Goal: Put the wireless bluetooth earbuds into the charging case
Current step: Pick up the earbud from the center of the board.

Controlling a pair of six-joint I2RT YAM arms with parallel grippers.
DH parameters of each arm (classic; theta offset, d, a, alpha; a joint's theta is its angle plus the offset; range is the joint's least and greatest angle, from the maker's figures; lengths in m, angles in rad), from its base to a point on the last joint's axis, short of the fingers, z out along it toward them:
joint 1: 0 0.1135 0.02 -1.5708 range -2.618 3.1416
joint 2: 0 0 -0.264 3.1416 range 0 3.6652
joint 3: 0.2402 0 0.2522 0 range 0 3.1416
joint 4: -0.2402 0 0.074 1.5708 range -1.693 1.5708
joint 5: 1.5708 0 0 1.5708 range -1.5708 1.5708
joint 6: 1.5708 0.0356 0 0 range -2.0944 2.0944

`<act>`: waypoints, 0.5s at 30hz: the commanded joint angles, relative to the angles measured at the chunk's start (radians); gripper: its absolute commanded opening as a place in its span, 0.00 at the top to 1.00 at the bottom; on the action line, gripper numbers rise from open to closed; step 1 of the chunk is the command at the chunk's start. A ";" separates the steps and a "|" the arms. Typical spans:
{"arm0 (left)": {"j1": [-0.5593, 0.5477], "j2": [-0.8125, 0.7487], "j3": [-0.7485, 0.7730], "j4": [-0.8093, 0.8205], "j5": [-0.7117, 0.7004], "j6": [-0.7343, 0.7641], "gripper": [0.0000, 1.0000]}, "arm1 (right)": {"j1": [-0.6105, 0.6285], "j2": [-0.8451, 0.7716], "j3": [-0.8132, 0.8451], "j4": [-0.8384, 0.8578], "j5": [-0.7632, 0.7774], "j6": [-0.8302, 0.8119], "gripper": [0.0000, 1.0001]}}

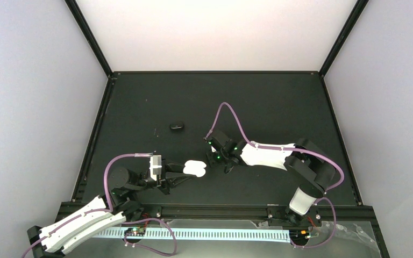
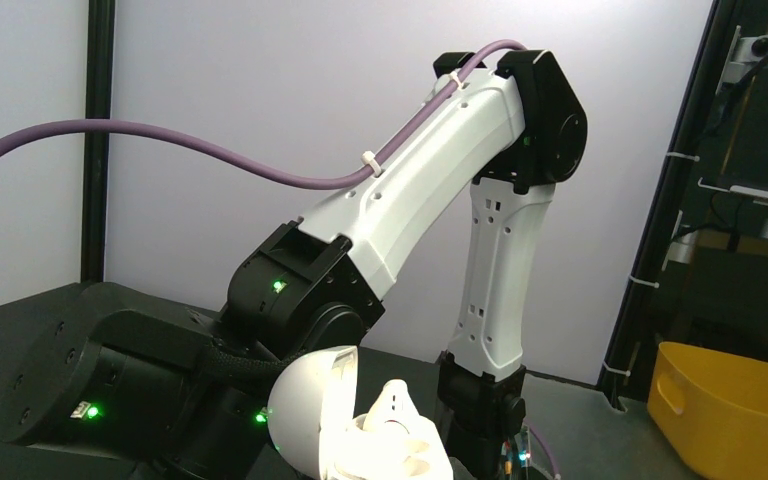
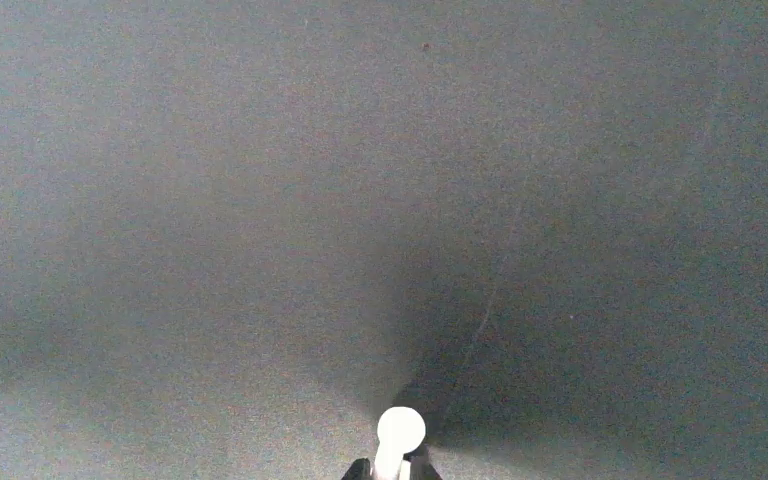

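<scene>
The left gripper (image 1: pixel 187 173) was shut tight on the charging case (image 1: pixel 196 168) in the top view. It reached toward 3 o'clock. The white case stuck out past its tips with the lid open, so it looked like two white ovals side by side. The right gripper (image 1: pixel 228 165) hung near the case, at the case's 3 o'clock, and did not touch it. A small black oval thing (image 1: pixel 176 127) lay on the dark table (image 1: pixel 279 107), well apart from the case, at about its 11 o'clock. From up there I could not tell what the right gripper held.

In the left wrist view the charging case (image 2: pixel 360 455) sat at the 6 o'clock edge. Its round lid (image 2: pixel 305 410) stood open on the 9 o'clock side. A white bump (image 2: pixel 396 400) stuck up from the case just beside the lid; I could not tell if it was a bud. The right arm (image 2: pixel 440 190) filled the middle, bent like an elbow, with a purple cable (image 2: pixel 210 160) running along it. A yellow tub (image 2: pixel 740 400) sat at 4 o'clock. The left gripper's own fingers did not show here.

In the right wrist view the right gripper (image 3: pixel 392 470) peeked in at the 6 o'clock edge. Its two dark tips were close together on a white earbud (image 3: pixel 400 430). They pinched its thin stem, and its round head poked out past them. The bud was over the bare grey table and not in the case.
</scene>
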 commanded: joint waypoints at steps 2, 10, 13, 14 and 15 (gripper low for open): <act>-0.006 -0.003 0.001 0.011 -0.010 0.012 0.99 | -0.004 -0.013 -0.001 -0.009 0.029 -0.007 0.94; -0.006 -0.004 0.004 0.010 -0.011 0.013 0.98 | -0.004 -0.052 -0.011 -0.022 0.048 -0.005 0.99; -0.006 -0.004 0.004 0.012 -0.012 0.013 0.98 | -0.004 -0.094 -0.027 -0.010 0.056 -0.005 0.99; -0.006 -0.004 0.004 0.013 -0.011 0.012 0.98 | -0.005 -0.118 -0.036 -0.003 0.062 -0.012 0.99; -0.006 -0.004 0.005 0.015 -0.010 0.012 0.98 | -0.008 -0.143 -0.046 0.002 0.069 -0.021 0.99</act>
